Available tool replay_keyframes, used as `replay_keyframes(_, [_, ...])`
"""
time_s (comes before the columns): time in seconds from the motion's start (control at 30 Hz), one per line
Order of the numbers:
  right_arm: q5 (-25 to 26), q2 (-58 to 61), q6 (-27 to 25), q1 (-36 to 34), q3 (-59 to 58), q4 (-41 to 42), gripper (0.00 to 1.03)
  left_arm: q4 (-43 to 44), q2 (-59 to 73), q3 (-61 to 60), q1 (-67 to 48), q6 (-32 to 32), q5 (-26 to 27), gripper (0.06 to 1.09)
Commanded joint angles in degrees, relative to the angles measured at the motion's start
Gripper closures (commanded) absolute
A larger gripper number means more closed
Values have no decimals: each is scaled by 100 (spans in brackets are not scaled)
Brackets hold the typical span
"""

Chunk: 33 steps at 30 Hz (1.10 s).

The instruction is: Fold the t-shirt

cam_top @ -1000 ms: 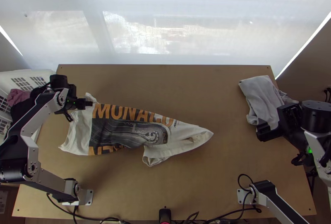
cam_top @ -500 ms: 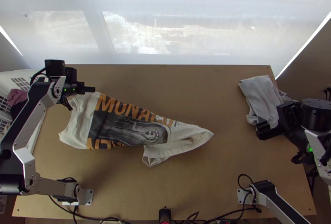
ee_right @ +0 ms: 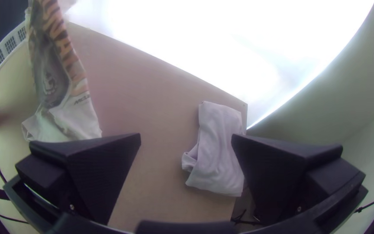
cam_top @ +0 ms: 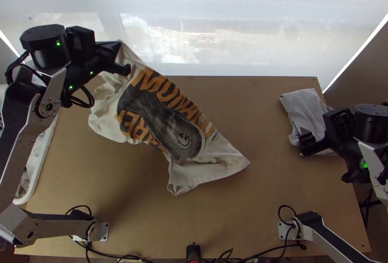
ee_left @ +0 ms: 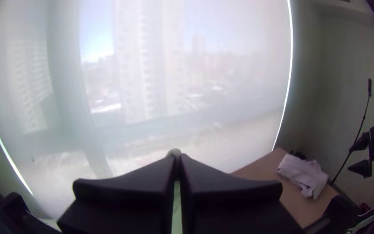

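In the top view my left gripper is raised at the upper left, shut on one edge of the white t-shirt with its orange and black print. The shirt hangs from there in a slanting drape, its lower end bunched on the table's middle. In the left wrist view the gripper has its fingers together, a bit of pale cloth at their tips. My right gripper is at the right, by a folded cloth; in the right wrist view the gripper stands open with nothing between its fingers.
The grey-white folded cloth lies at the table's far right corner. A white basket stands off the table's left edge. Cables run along the near edge of the table.
My left gripper has risen and moved up the picture, lifting its end of the shirt off the table. The right gripper has shifted only slightly.
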Motion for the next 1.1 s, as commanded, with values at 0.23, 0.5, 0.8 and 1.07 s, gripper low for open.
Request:
replay_keyframes(0.23, [0,-56,21,-101,38,-31,5,183,-133,1436,-2288,642,-1343,105])
replay_keyframes(0.5, [0,-21,29,-92,38,-23,5,-450,-1346,-612,-3317,721,-1308,105])
replay_keyframes(0.8, [8,23,-14,-101,108,-31,5,-775,-2322,-3390,-3686,835,-939,105])
replay_keyframes(1.07, [8,32,-50,-75,108,-49,5,-758,-2761,-4945,-3853,668,-534,80])
